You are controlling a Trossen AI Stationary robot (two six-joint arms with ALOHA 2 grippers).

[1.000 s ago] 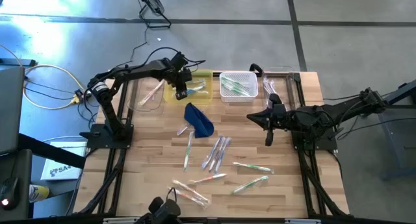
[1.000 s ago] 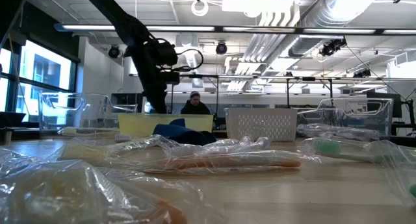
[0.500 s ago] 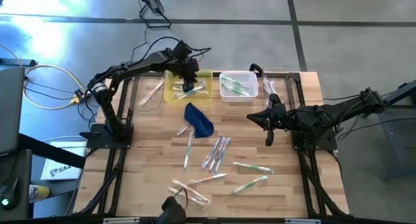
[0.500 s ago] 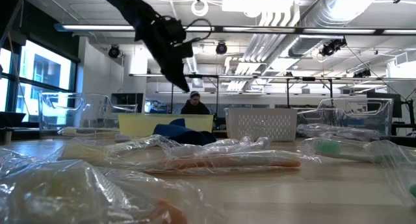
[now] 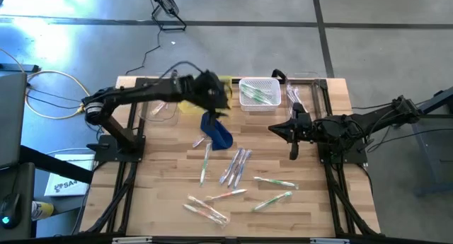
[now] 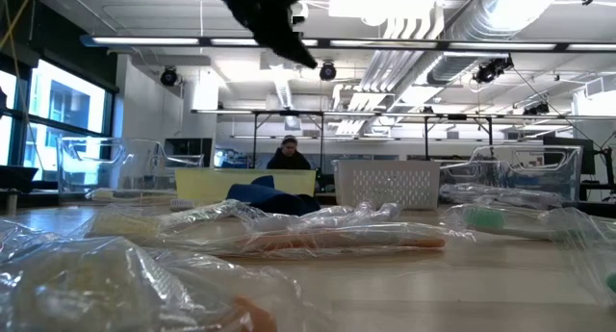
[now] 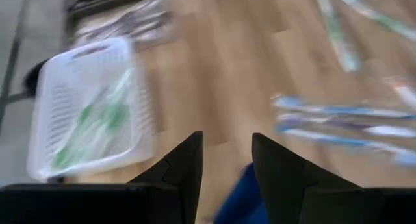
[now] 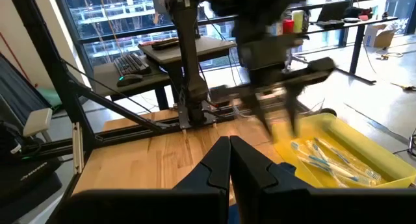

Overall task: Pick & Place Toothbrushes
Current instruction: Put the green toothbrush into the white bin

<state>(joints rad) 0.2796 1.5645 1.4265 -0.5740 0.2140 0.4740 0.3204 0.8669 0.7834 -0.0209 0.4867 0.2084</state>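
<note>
Several wrapped toothbrushes [image 5: 237, 166] lie flat on the wooden table [image 5: 163, 194], and others [image 5: 272, 200] lie nearer its front edge. Green ones lie in the white basket [image 5: 259, 93], blue ones in the yellow bin [image 8: 338, 152]. My left gripper [image 5: 218, 102] hangs open and empty high above the far end of the dark blue pouch [image 5: 216, 129]. The left wrist view shows a bare gap between its fingers [image 7: 226, 138]. My right gripper [image 5: 292, 150] hovers shut at the table's right side, clear of everything.
A clear bin [image 5: 159, 104] with a pink toothbrush stands at the far left. Another clear bin [image 5: 306, 95] stands at the far right. The yellow bin [image 5: 182, 104] is partly hidden under my left arm. A person [image 6: 288, 157] sits in the room beyond the table.
My left gripper has risen out of the yellow bin. It has swung toward the table's right edge and a little nearer, and now stands over the blue pouch, its wrist rolled. Its fingers stay equally apart and empty.
</note>
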